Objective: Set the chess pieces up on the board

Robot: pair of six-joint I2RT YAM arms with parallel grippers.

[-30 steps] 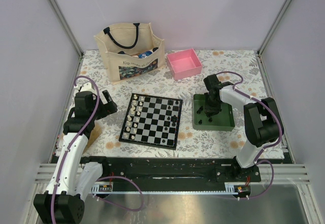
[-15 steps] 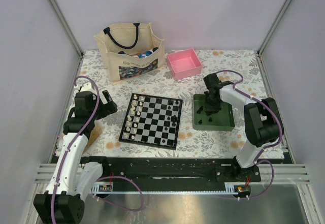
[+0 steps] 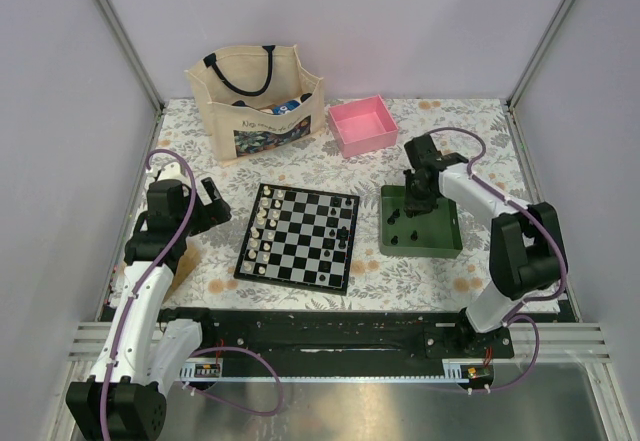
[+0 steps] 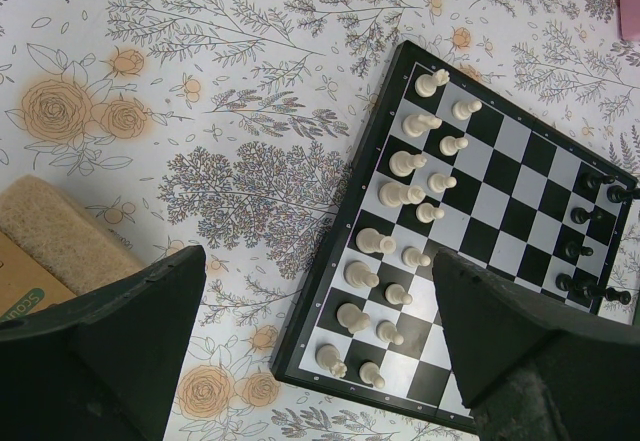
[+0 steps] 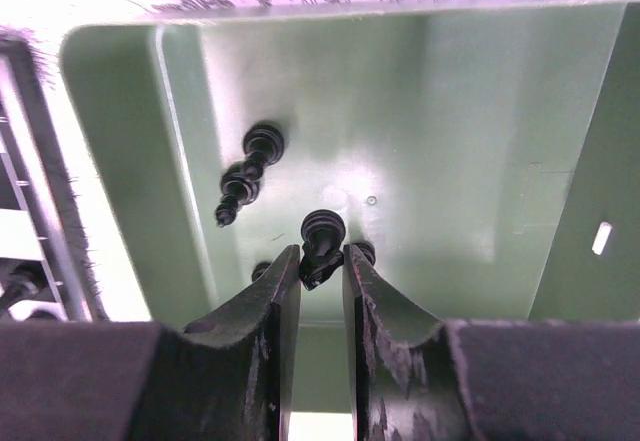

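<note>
**Right jaws holding one black chessman over the green tray, ready for carrying to the board.**

Top view: the right arm [image 3: 452,183] reaches over the green tray [image 3: 447,236], which sits just right of the board [image 3: 298,236] on the tabletop [image 3: 470,126]. Left wrist view: the left jaws are spread wide and hold nothing. Cream chessmen [image 4: 405,196] fill two rows along one edge of the board, and a few black chessmen [image 4: 573,251] stand along the opposite edge. Right wrist view: the right jaws are nearly together, pinching a black chessman [image 5: 322,233] above the tray floor, with others lying loose beside it. Good practice is to rise straight, keep the pinch firm, and lower onto a free square at the black edge, clear of neighbouring pieces.
</note>
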